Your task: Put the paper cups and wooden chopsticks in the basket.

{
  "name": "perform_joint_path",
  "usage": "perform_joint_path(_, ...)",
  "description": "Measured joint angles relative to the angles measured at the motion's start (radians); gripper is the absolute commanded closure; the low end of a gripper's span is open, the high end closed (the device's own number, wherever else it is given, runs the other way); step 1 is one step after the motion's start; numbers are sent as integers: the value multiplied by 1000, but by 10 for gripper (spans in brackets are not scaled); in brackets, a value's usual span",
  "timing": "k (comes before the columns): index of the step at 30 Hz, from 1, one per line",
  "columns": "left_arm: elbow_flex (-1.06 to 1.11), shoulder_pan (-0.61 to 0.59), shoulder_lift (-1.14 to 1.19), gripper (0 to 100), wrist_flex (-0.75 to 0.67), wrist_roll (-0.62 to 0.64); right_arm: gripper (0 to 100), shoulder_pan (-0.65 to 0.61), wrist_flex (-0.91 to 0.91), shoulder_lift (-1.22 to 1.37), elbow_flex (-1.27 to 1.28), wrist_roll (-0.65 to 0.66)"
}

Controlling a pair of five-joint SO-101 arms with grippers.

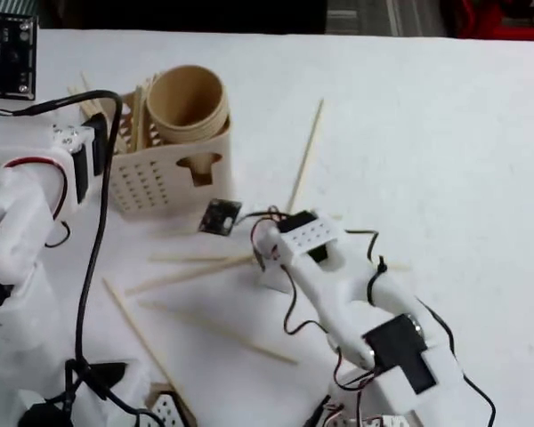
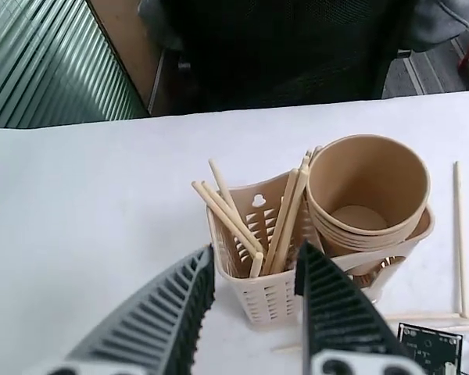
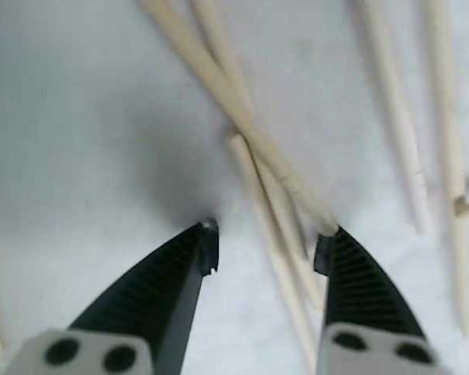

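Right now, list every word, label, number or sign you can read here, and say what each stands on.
No text can be read.
Circuit board at the table's far corner: pale marks, too small to read.
Small black board beside the basket: marks too blurred.
Paper cups: no print visible.

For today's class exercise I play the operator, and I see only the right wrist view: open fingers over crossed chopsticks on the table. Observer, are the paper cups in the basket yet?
Observer: Yes. In the high view the paper cups sit stacked inside the basket.
Operator: Any chopsticks in there?
Observer: Yes. In the left wrist view, several chopsticks stand in the basket beside the cups.
Operator: And the left gripper?
Observer: The left gripper is open and pointed at the basket, with nothing between its fingers.
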Motion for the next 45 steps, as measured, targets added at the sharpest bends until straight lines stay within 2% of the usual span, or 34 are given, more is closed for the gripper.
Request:
perform_joint_path(2,0,0,0,823,8,0,982,9,-2,29,-25,0)
perform_joint_path(7,0,0,0,823,8,0,981,12,-3,68,-44,31)
perform_joint_path(14,0,0,0,823,8,0,981,28,129,23,-41,38)
perform_joint_path(28,0,0,0,823,8,0,981,74,589,-466,-29,120)
perform_joint_path(34,0,0,0,823,8,0,981,101,730,-709,-29,180)
perform_joint_path(40,0,0,0,823,8,0,981,160,752,-898,-29,207)
perform_joint_path(43,0,0,0,823,8,0,981,118,735,-907,-25,204)
perform_joint_path(45,0,0,0,823,8,0,981,74,678,-896,2,158)
